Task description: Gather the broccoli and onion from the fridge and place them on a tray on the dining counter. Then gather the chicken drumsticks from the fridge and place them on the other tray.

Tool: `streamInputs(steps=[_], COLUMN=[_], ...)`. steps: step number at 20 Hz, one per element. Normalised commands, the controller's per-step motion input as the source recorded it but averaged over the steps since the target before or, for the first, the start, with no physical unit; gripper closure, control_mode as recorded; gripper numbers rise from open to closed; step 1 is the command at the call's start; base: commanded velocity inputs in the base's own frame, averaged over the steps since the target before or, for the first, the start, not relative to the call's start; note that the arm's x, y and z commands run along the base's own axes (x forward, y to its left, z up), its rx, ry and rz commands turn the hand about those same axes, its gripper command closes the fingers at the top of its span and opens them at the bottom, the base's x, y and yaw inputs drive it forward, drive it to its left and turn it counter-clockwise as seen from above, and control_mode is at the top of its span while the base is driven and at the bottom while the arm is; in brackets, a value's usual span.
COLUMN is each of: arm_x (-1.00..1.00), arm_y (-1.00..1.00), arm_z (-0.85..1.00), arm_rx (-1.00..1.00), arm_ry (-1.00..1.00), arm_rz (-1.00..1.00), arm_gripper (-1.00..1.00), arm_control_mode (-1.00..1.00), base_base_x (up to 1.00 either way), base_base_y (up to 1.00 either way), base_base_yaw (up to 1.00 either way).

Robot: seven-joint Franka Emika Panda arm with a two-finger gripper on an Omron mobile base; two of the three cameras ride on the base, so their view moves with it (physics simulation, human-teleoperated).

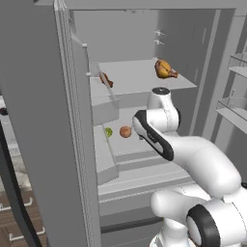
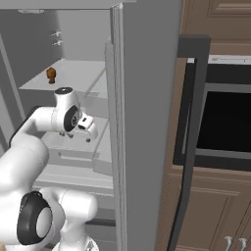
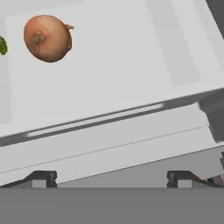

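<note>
Partly hidden items in the fridge (image 1: 43,120)

The broccoli (image 3: 2,45) is cut by the hand view's left edge; one drumstick (image 1: 106,79) sits half behind the shelf wall; the arm (image 1: 193,159) covers the lower shelf.

Brown wooden cabinets (image 2: 206,211) surround a black built-in oven (image 2: 228,122) (the dark long handle is on the fridge door).

The fridge (image 1: 43,120) stands with its doors open and carries the items on two pale grey shelves. The upper shelf (image 1: 135,77) holds two chicken drumsticks: one (image 1: 164,69) near the right rear, the other (image 1: 106,79) at the left edge, well apart. The lower shelf (image 3: 131,57) holds the onion (image 1: 125,131) and the broccoli (image 1: 109,131), side by side near the left wall, the broccoli to the onion's left. The remaining lower shelf surface is bare.
</note>
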Motion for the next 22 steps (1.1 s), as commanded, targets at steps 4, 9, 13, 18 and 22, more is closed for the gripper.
streamInputs(steps=[4, 9, 13, 18, 22], arm_x=[0.87, 1.00, 0.83, 0.45, 0.55], arm_y=[0.33, 0.25, 0.11, 0.16, 0.30], arm_z=[0.03, -0.04, -0.16, -0.52, -0.15], arm_rx=[0.00, 0.01, 0.00, -0.01, -0.04], arm_ry=[-0.02, 0.00, 0.04, 0.00, 0.00], arm_rz=[0.09, 0.00, 0.04, 0.04, 0.00], arm_gripper=[-1.00, -1.00, -1.00, -1.00, -1.00], arm_control_mode=[-1.00, -1.00, -1.00, -1.00, -1.00], base_base_x=[0.00, 0.00, 0.00, 0.00, 0.00], base_base_y=[0.00, 0.00, 0.00, 0.00, 0.00], base_base_yaw=[0.00, 0.00, 0.00, 0.00, 0.00])
